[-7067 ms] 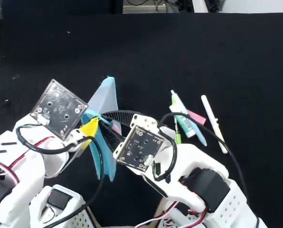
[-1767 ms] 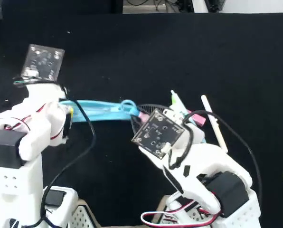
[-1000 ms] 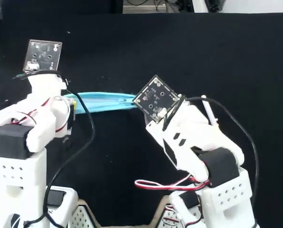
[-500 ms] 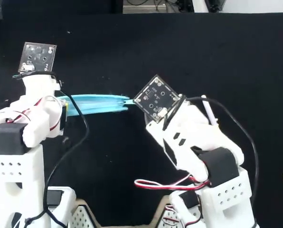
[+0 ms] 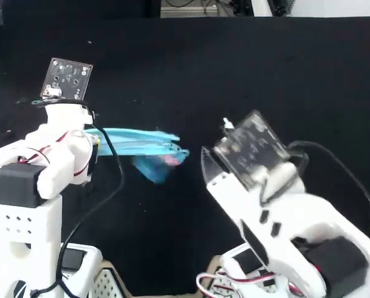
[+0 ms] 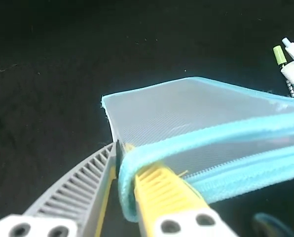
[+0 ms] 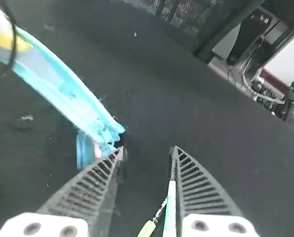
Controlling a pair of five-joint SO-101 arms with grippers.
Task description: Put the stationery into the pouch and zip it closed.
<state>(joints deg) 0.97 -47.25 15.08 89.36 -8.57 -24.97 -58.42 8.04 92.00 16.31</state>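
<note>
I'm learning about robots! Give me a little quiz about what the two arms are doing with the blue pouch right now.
1. True or false: the left gripper is shut on one end of the pouch.
2. Pick one. The right gripper is:
A. shut on a pen
B. open, holding nothing
C. shut on the pouch's zip
3. Short answer: is the green-capped pen inside the pouch, or outside on the black table?

Key: 1 true. 2 B. 3 outside.
</note>
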